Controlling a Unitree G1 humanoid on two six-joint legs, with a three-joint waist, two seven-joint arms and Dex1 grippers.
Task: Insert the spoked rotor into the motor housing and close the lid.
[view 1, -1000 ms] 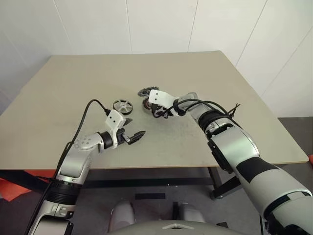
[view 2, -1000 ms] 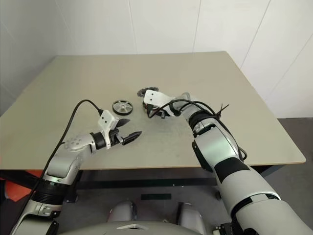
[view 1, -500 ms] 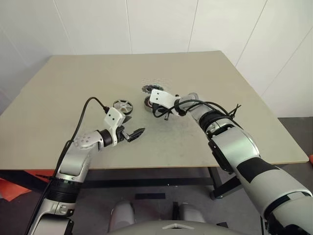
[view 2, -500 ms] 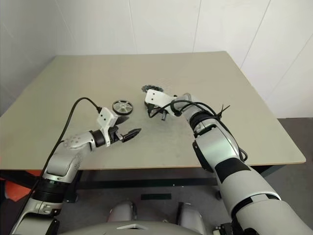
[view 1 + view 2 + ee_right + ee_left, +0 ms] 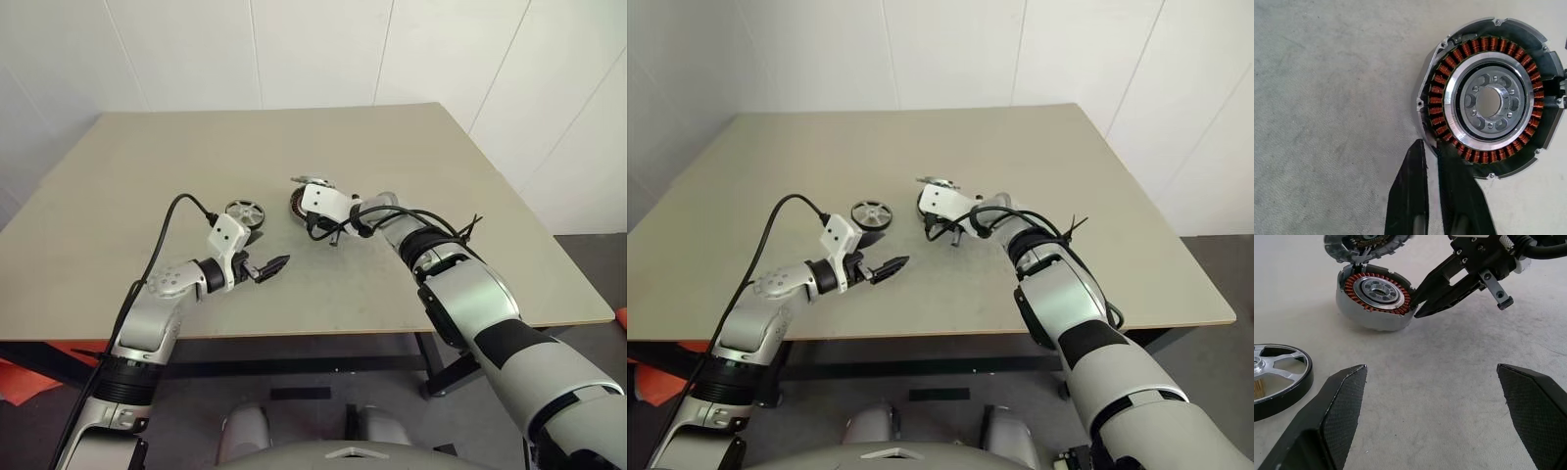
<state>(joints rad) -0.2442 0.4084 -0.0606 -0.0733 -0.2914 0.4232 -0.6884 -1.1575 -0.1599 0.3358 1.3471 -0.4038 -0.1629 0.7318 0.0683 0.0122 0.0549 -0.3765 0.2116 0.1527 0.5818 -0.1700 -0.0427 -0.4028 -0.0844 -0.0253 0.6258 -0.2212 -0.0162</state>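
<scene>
The right gripper had its 2 black fingers pinched shut on the rim of the motor housing, 1 finger outside the grey wall and the other just inside it against the copper windings. In the left wrist view the housing lay flat on the table, its open face turned up, with a dark toothed disc just behind it near the top of the frame. In the left eye view that gripper sat a little above the centre of the picture, and the right arm ran from it down toward the lower right corner, bent at the elbow, with black cables looped around the wrist. The left gripper hung with its jaws spread wide and nothing between them, its fingertips well above the bare tabletop, left of centre in the left eye view. The left forearm reached up from the lower left and pointed toward the centre, a black cable arching over it. The spoked rotor lay flat on the table just above the left gripper and left of the housing, apart from both.
</scene>
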